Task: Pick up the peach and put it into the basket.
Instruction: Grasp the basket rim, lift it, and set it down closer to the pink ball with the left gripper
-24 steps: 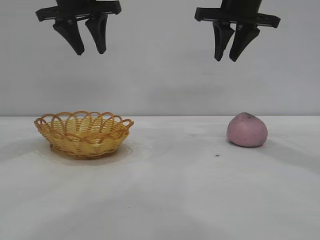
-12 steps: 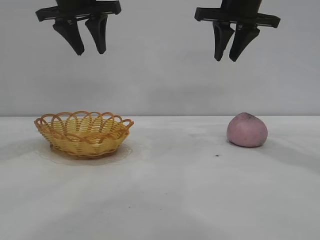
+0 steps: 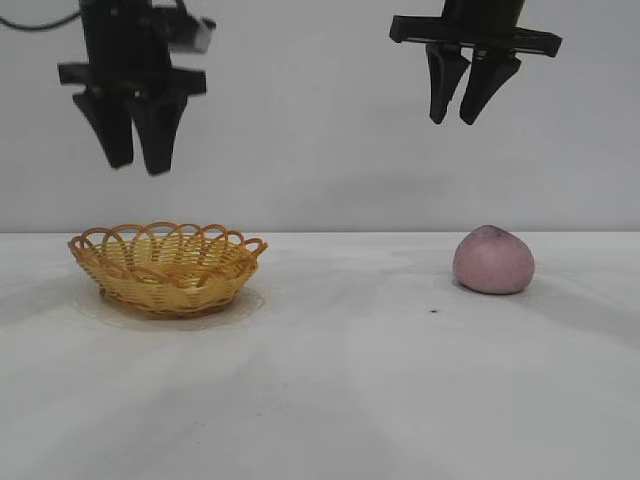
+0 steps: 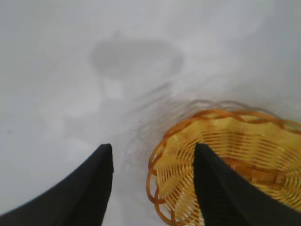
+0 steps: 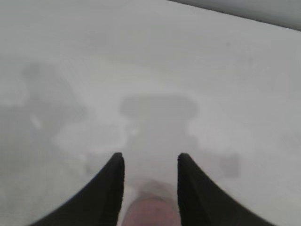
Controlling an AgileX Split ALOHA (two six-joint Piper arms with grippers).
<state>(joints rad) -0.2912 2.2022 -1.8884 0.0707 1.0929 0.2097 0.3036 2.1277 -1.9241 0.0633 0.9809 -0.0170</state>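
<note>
Pink-mauve peach (image 3: 494, 260) sits on the white table (image 3: 340, 390), right side of the exterior view, nothing touching it. Yellow wicker basket (image 3: 167, 268) with the orange-brown looped rim sits on the table at the left, well apart from the peach; nothing shows inside it.

Left tool (image 3: 133, 160) hangs above the basket, a bit toward its left edge, clear of the rim. Fingers point steeply down, parted, nothing between them. Left wrist view: the two dark fingers (image 4: 89, 188) frame bare table and the near rim of the basket (image 4: 225, 165); one finger overlaps the basket in that view, the other is over table. Tool shadow falls on the table beyond the basket.

Right tool (image 3: 462, 115) is high above the peach, slightly to its left in the exterior view, well clear. Fingers parted by a narrower gap than the left, gripping nothing. Right wrist view: the top of the peach (image 5: 150, 212) shows at the frame edge between the two fingers (image 5: 106, 193), blurred. Tool shadow lies on the table.
</note>
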